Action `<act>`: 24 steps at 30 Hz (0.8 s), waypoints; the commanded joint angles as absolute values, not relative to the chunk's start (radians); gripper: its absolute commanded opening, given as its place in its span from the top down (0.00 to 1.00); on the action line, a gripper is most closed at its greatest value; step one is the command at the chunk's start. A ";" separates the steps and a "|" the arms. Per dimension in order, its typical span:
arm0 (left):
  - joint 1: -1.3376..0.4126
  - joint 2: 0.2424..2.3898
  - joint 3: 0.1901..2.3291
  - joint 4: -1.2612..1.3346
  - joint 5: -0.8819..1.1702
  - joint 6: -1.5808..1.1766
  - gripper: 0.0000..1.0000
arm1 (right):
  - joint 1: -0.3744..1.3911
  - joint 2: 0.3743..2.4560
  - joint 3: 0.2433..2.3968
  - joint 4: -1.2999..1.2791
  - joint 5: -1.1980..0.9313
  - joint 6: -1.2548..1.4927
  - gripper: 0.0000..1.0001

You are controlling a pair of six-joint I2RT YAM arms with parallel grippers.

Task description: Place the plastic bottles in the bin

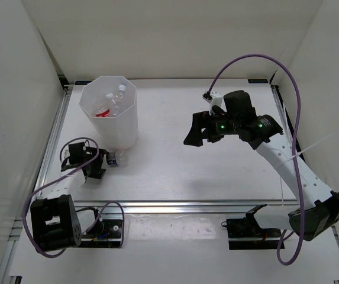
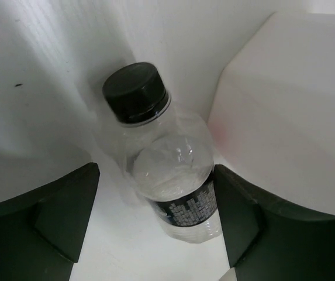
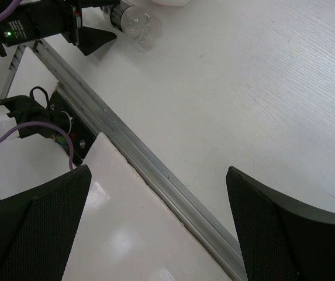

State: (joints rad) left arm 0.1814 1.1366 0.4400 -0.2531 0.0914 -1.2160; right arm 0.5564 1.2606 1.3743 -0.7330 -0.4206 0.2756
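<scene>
A: While looking at the left gripper (image 2: 155,175): spread wide, straddling the black-capped bottle (image 2: 173,170). One jaw right at the label, clear gap at the other. Not clamped.
B: Confirmed. Lying on its side on the worktop (image 1: 216,171), near the left edge, just beside the near wall of the bin (image 1: 131,124). Cannot tell whether touching.
A: As for the bin: upright by the far-left corner. Inside: red-labelled bottle (image 1: 103,111) plus a white-capped clear bottle (image 1: 120,90).
B: On the right gripper (image 1: 197,135): also spread, pinching nothing, raised over the worktop's middle, toward the right edge. Well apart from bin and bottles
</scene>
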 commanded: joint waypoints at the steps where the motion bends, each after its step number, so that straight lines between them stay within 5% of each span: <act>1: 0.187 1.158 0.491 -0.218 0.101 -1.210 0.14 | 0.552 1.252 1.364 -0.729 -0.404 0.250 0.00; 2: 0.187 1.158 0.491 -0.218 0.101 -1.210 0.31 | 0.552 1.252 1.364 -0.729 -0.403 0.250 0.00; 3: 0.198 1.158 0.491 -0.218 0.101 -1.210 0.35 | 0.552 1.252 1.364 -0.729 -0.403 0.250 0.00; 12: 0.198 0.905 0.351 -0.280 0.243 -1.180 0.65 | 0.552 1.261 1.373 -0.738 -0.403 0.241 0.00; 19: 0.262 0.548 0.681 -0.950 0.148 -1.004 0.61 | 0.552 1.279 1.373 -0.729 -0.403 0.241 0.00; 24: 0.262 0.593 1.076 -0.961 0.094 -0.875 0.58 | 0.552 1.298 1.373 -0.709 -0.416 0.250 0.00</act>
